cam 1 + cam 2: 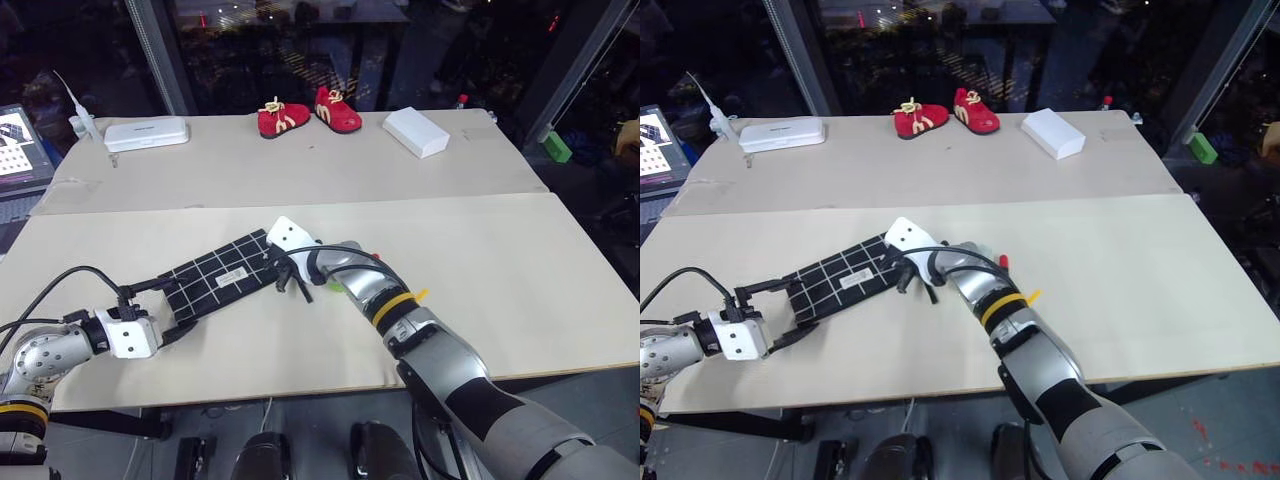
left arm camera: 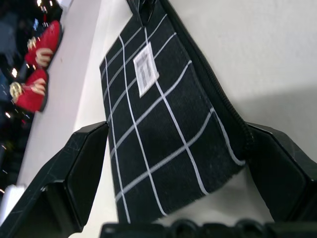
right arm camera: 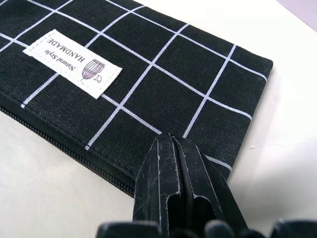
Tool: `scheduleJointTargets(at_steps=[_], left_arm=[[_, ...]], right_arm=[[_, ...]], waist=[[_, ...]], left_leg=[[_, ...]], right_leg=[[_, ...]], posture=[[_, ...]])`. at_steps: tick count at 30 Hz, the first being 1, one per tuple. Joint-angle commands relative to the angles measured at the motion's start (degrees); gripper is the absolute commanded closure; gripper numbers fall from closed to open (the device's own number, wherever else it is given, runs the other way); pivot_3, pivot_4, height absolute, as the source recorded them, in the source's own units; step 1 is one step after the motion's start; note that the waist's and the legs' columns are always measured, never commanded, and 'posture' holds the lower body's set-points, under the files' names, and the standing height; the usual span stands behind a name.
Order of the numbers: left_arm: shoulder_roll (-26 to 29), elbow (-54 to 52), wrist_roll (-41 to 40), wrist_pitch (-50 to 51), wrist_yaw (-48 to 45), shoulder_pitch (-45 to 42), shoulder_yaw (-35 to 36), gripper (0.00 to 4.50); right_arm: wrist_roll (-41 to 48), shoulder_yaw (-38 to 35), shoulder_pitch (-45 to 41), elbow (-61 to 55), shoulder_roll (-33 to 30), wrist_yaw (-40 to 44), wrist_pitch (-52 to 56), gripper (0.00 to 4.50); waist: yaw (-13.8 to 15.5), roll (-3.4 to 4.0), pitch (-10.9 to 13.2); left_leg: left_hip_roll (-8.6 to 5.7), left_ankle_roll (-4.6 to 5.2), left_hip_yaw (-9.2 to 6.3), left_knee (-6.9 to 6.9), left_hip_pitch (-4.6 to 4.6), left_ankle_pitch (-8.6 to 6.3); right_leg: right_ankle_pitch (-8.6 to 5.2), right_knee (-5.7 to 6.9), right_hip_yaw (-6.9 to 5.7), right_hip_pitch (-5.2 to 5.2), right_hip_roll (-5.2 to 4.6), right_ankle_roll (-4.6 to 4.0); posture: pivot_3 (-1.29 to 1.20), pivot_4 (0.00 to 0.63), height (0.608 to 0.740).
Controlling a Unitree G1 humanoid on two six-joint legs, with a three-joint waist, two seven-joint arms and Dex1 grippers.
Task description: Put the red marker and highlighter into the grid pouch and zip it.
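Beige board covers the desk [image 1: 480, 290], with dark glass behind its far edge. On the near-left part lies the grid pouch [image 1: 215, 275], flat and slanting, its white label [image 3: 73, 63] facing up and its zipper along the near long edge. At the pouch's left end the left tool [image 1: 170, 312] stands wide open, one black finger on each side of the short edge, the fabric between them but not squeezed. At the pouch's right end the right tool [image 3: 176, 186] has its fingers pressed fully together, their tips at the zipper corner; whether they pinch the pull cannot be told. Just right of that wrist a bit of red [image 1: 1003, 261] and a bit of light green [image 1: 336, 287] peek out, too hidden to name. Along the far edge sit a white case [image 1: 146, 133], a pair of red shoes [image 1: 310, 113] and a white box [image 1: 415, 131].
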Motion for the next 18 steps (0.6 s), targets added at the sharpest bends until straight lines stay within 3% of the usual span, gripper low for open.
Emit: scheduleJointTargets(at_steps=[1,4,7,16,18], left_arm=[[0.36,4.47,6.34,-0.86,4.45,-1.42,-2.97,0.0],[0.62,6.08,8.09,-1.43,7.05,-2.6,-4.21,0.0],[0.52,7.0,10.1,-3.56,9.63,-4.31,-5.79,0.71],[-1.02,9.78,10.08,-6.97,11.08,-8.45,-10.88,4.31],[-1.24,9.76,9.46,-7.5,10.73,-8.45,-11.63,4.42]], right_arm=[[-0.15,-0.95,-0.12,-0.34,-0.15,0.12,-0.66,4.46],[-0.13,-1.17,-0.05,-0.25,-0.48,0.07,-0.62,4.46],[-0.07,-1.34,-0.02,-0.44,-0.92,0.21,-0.52,4.5],[-0.03,-1.7,-0.25,-0.44,-1.17,0.22,-0.52,4.5],[-0.06,-1.8,-0.36,-0.3,-1.27,0.19,-0.59,4.5]], waist=[[0.11,0.03,-0.02],[0.15,0.05,-0.03],[0.16,0.07,-0.04],[0.42,0.14,-0.03],[0.42,0.15,-0.03]], left_leg=[[0.0,0.0,0.0,0.0,0.04,0.0],[0.0,-0.02,-0.01,0.0,0.09,0.02],[0.01,-0.03,-0.01,0.0,0.09,0.03],[-0.02,-0.02,0.02,0.0,0.0,0.03],[-0.01,-0.02,0.02,0.0,0.0,0.03]], right_leg=[[0.0,0.01,0.0,0.03,0.0,0.0],[0.0,0.05,-0.01,0.06,0.0,0.0],[0.0,0.06,-0.02,0.05,0.0,0.0],[0.0,0.02,-0.07,0.0,0.0,0.0],[0.0,0.01,-0.07,0.0,0.0,0.0]], posture=[[0.0,0.15,0.74],[0.0,0.15,0.74],[0.0,0.15,0.74],[0.0,0.15,0.74],[0.0,0.15,0.74]])
